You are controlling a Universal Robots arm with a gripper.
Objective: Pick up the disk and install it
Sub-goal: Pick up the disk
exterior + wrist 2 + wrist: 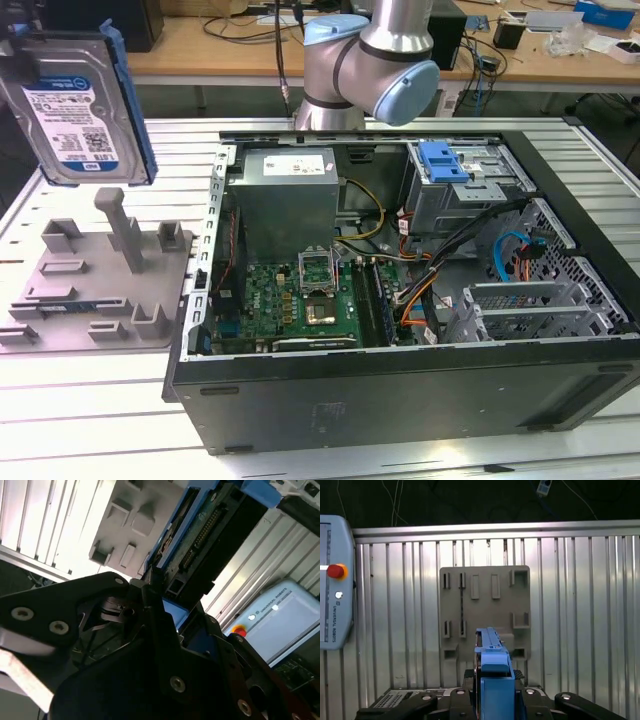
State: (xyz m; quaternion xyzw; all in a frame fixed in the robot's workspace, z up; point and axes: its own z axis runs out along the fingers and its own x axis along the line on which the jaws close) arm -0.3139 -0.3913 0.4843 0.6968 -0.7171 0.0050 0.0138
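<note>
- The disk hangs upright at ten o'clock in the exterior view. Its label faces the camera, the blue carrier rail frames it, and it touches nothing beneath it.
- In the first wrist view, the gripper has its fingers clenched on either side of the blue rail, which you see edge-on. The second wrist view shows the same grasp on the disk's end.
- The grey fixture sits at six o'clock from the disk on the slatted table, apart from it.
- By my reading, the pick-up is done and the install has not begun, so you are in the carry.
- The open computer case spans the exterior view from centre to three o'clock. Its drive cage, topped by the fixed blue bracket, stands at two o'clock, well apart from the disk.
- The next move likely calls for clearing the case wall and squaring the disk to the cage opening. You will also need to keep off the cables just beside the cage.
</note>
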